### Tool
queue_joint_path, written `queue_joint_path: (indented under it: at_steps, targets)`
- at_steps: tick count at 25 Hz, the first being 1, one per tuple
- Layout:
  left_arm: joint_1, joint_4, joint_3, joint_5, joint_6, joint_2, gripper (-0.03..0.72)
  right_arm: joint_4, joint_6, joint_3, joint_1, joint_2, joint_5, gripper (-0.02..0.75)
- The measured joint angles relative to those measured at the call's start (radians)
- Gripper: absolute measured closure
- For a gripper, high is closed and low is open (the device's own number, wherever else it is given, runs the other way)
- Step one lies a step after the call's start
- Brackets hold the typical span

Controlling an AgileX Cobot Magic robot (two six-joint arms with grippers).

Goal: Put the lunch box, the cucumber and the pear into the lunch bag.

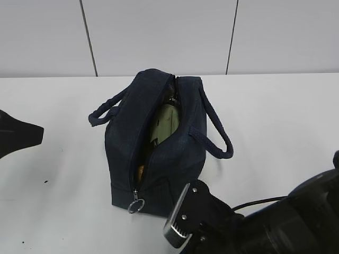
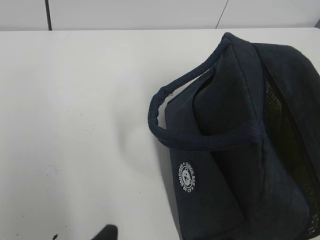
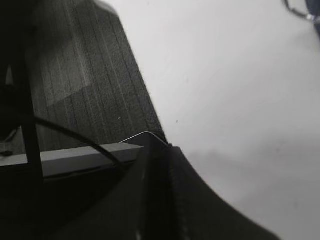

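The navy lunch bag (image 1: 175, 159) stands mid-table with its top zipper open. Inside, the pale green lid of the lunch box (image 1: 164, 124) shows through the opening. A small yellow patch of the pear (image 1: 141, 170) peeks out near the zipper's near end. The cucumber is hidden. My right gripper (image 1: 179, 228) hovers just in front of the bag's near end, its fingers (image 3: 155, 200) pressed together on nothing. My left gripper (image 1: 24, 135) waits at the left edge, apart from the bag (image 2: 240, 165), open and empty; only one dark fingertip (image 2: 107, 233) shows in its wrist view.
The zipper's metal ring pull (image 1: 136, 205) hangs at the bag's near end and shows again as the ring (image 3: 300, 11) in the right wrist view. Two loop handles (image 1: 217, 135) flop outward on either side. White table (image 1: 275, 121) surrounds the bag; a panelled wall stands behind.
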Motion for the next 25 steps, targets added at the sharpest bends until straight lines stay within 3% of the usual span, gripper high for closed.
queue_joint_path:
  at_steps: [21, 23, 25]
  targets:
    - [0.000, 0.000, 0.000, -0.006, 0.000, 0.000, 0.316, -0.015, 0.125, -0.105, 0.000, -0.042, 0.073, 0.698]
    - [0.000, 0.000, 0.000, -0.006, 0.000, 0.000, 0.316, -0.137, 0.241, -0.128, 0.000, -0.045, 0.016, 0.698]
    - [0.000, 0.000, 0.000, -0.006, 0.000, 0.000, 0.316, -0.360, 0.469, -0.168, 0.000, -0.054, -0.049, 0.698]
